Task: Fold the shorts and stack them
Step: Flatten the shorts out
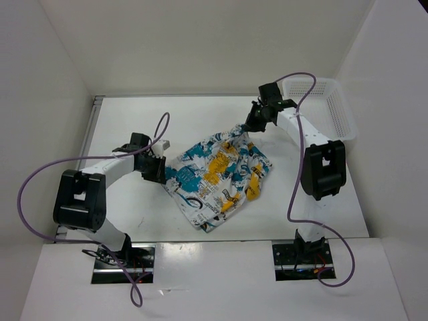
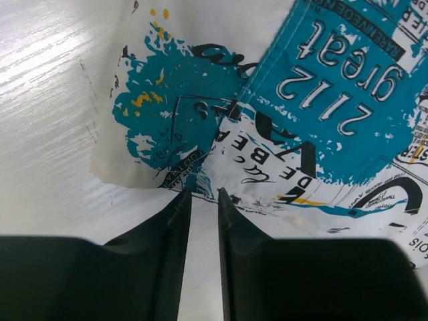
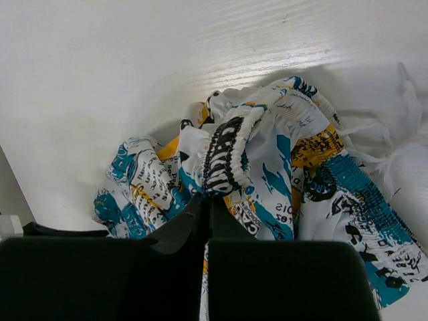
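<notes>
The shorts (image 1: 217, 175) lie crumpled at the table's middle, white with teal, yellow and black print. My right gripper (image 1: 256, 120) is at their far corner, shut on the gathered elastic waistband (image 3: 227, 150), and the cloth rises toward it. In the right wrist view its fingertips (image 3: 200, 204) meet under the black-and-white band. At the shorts' left edge sits my left gripper (image 1: 155, 168). In the left wrist view its fingers (image 2: 175, 207) stand a narrow slit apart with the hem (image 2: 200, 180) puckered just beyond the tips, not pinched. The teal print of the shorts (image 2: 321, 100) spreads beyond.
A white mesh basket (image 1: 334, 107) stands at the far right, close behind the right arm. White walls enclose the table on three sides. Purple cables loop off both arms.
</notes>
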`<action>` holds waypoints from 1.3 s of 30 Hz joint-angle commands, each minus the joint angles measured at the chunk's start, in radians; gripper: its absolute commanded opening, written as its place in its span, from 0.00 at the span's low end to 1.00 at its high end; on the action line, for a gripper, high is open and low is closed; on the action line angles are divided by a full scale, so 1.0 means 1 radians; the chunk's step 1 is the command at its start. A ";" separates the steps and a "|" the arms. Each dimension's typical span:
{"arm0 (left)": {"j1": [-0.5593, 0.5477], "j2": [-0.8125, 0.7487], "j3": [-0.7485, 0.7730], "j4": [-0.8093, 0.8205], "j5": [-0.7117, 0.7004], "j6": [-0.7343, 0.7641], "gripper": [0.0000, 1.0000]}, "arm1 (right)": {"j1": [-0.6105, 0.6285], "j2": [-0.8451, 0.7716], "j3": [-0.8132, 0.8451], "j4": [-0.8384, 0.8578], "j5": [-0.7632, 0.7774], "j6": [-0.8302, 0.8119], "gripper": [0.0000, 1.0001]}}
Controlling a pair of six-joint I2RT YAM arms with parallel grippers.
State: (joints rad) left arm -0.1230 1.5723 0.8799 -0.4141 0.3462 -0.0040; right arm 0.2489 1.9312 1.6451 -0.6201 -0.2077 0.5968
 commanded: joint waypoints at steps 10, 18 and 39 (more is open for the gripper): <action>-0.023 0.029 0.007 0.061 -0.013 0.004 0.38 | -0.003 -0.080 -0.028 0.030 -0.002 -0.022 0.00; -0.044 0.078 0.037 0.061 -0.033 0.004 0.29 | -0.003 -0.080 -0.028 0.039 -0.002 -0.022 0.00; -0.015 -0.173 0.224 -0.166 -0.082 0.004 0.00 | -0.003 -0.089 -0.027 0.030 0.016 -0.022 0.00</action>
State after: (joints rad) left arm -0.1574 1.4475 1.0554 -0.5247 0.2420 -0.0040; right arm 0.2489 1.8946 1.6104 -0.6193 -0.1989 0.5854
